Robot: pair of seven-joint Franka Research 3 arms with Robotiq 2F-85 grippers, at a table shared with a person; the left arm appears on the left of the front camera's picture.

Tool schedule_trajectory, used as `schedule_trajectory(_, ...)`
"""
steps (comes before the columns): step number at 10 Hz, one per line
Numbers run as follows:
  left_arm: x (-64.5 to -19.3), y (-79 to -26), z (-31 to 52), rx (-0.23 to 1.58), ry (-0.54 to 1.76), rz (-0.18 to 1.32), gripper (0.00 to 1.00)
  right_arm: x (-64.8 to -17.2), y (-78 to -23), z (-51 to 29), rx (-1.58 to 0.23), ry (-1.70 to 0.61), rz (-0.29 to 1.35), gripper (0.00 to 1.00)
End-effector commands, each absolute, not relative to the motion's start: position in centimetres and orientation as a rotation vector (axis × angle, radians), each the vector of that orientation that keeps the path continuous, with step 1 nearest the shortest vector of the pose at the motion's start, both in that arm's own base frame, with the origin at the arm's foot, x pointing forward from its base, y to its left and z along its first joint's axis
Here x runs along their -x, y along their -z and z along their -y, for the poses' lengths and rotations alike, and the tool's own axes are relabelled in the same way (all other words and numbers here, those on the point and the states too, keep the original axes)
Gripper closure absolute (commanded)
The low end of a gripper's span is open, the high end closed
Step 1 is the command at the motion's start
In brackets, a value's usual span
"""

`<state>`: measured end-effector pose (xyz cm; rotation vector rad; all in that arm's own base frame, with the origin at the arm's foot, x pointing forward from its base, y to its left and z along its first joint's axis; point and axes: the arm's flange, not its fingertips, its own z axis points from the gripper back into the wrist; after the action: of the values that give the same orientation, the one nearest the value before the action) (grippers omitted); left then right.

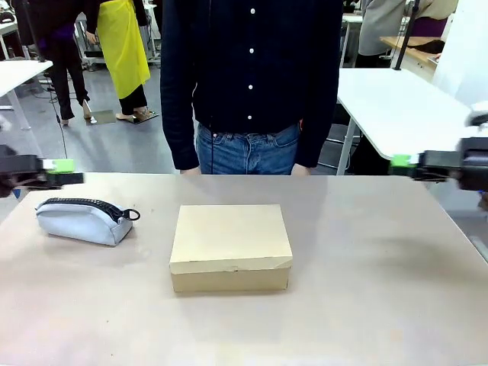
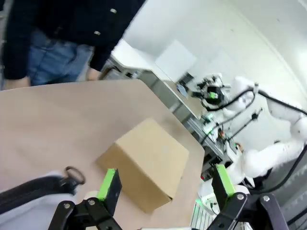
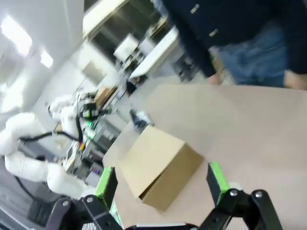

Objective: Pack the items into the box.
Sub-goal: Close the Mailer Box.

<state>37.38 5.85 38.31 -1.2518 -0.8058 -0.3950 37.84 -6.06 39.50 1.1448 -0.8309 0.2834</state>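
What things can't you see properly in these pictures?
- Inside of the box: the lid is shut in the front view, so whatever it holds is hidden.
- Inside of the zip pouch: front view, zipper closed; in the left wrist view the bottom edge cuts it off.
- The person's hands: front view, mostly behind the table's far edge.
- Right wrist view: blurred, so the small thing beyond the box is unclear.

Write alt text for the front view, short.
A closed brown cardboard box sits mid-table, with a light-grey zip pouch lying apart to its left. The left gripper and right gripper hover at the table's far side edges, holding nothing. A person in a dark shirt and jeans stands behind the table.
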Motion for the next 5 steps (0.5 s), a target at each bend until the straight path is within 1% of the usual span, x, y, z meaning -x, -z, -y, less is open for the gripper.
schedule_trajectory(1, -37.9, -38.4, -2.9, 1.275, 0.462, 0.791, 0.0, -30.8, -36.9, 4.2, -1.119, -0.171, 0.894, 0.0)
schedule_trajectory(2, -37.9, -38.4, -2.9, 1.275, 0.462, 0.791, 0.0, -37.8, -39.5, 6.1, -1.145, -0.283, 0.831, 0.0)
schedule_trajectory(5, -37.9, -38.4, -2.9, 1.275, 0.462, 0.791, 0.0, -37.8, -39.5, 6.1, -1.145, -0.283, 0.831, 0.0)
